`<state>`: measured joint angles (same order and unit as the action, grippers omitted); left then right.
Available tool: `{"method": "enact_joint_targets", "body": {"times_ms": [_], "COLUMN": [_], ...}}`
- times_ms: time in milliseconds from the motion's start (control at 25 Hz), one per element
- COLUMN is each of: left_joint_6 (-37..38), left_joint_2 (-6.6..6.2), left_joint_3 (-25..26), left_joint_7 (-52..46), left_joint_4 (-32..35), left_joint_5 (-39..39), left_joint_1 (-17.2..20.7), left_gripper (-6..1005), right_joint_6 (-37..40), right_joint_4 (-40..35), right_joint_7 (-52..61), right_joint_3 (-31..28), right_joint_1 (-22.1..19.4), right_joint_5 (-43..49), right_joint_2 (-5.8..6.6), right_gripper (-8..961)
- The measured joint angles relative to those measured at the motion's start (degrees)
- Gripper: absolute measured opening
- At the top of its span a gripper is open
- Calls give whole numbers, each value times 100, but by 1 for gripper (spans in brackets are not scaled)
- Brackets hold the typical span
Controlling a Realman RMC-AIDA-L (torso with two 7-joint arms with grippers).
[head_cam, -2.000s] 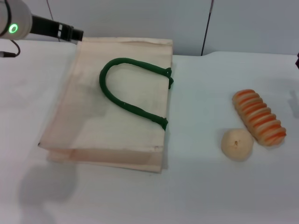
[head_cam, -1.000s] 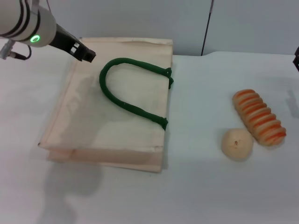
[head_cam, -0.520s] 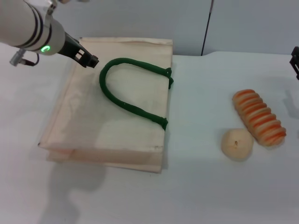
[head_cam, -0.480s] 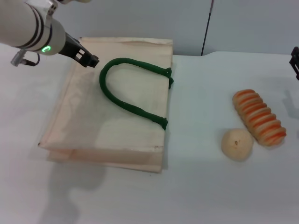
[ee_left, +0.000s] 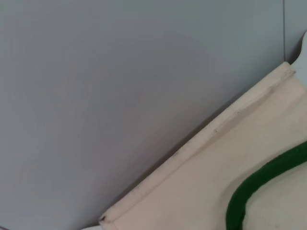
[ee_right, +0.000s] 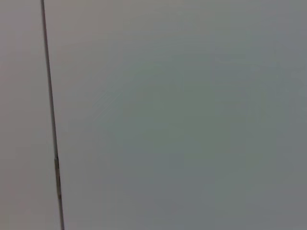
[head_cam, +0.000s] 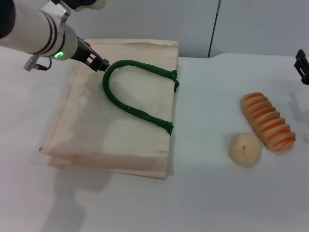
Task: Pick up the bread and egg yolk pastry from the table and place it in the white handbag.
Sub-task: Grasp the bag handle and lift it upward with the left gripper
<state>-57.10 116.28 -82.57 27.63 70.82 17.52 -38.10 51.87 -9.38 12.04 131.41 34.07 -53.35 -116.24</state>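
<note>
The white handbag (head_cam: 96, 125) lies flat on the table at the left, its dark green handle (head_cam: 130, 104) looped on top. The bag (ee_left: 201, 187) and handle (ee_left: 254, 191) also show in the left wrist view. My left gripper (head_cam: 99, 64) hovers over the bag's far left part, just beside the curve of the handle. The striped bread (head_cam: 268, 121) lies at the right, with the round egg yolk pastry (head_cam: 245, 150) touching its near left side. My right gripper (head_cam: 302, 65) shows only at the right edge, beyond the bread.
A grey wall with a dark vertical seam (head_cam: 215, 29) stands behind the table. The white table (head_cam: 207, 193) spreads between the bag and the pastries. The right wrist view shows only wall.
My left arm has swung in from the far left and moved right, over the bag towards the green handle. The right gripper has crept in at the right edge. Bag and pastries have not moved.
</note>
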Motion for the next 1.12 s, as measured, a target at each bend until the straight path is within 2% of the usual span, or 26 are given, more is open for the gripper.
{"method": "enact_joint_targets", "body": {"times_ms": [400,680,1120], "left_joint_6": [502,706,977], "left_joint_2": [9,10,2], "left_joint_3": [-265,-313,-321], "left_joint_7": [0,3,6], "left_joint_4": [-346,-768,-1074], "left_joint_5": [130,213,212], "left_joint_1": [-7,-127,-151], "left_gripper": [608,603,596], "right_joint_6": [24,16,11], "right_joint_4": [-65,-65,-133], "right_joint_7": [6,8,9], "right_joint_3": [7,49,77], "right_joint_1": [-5,4,-1], "right_joint_5": [1,1,1], "right_joint_2": [-4,-4,-4], "right_gripper": [666,665,665]}}
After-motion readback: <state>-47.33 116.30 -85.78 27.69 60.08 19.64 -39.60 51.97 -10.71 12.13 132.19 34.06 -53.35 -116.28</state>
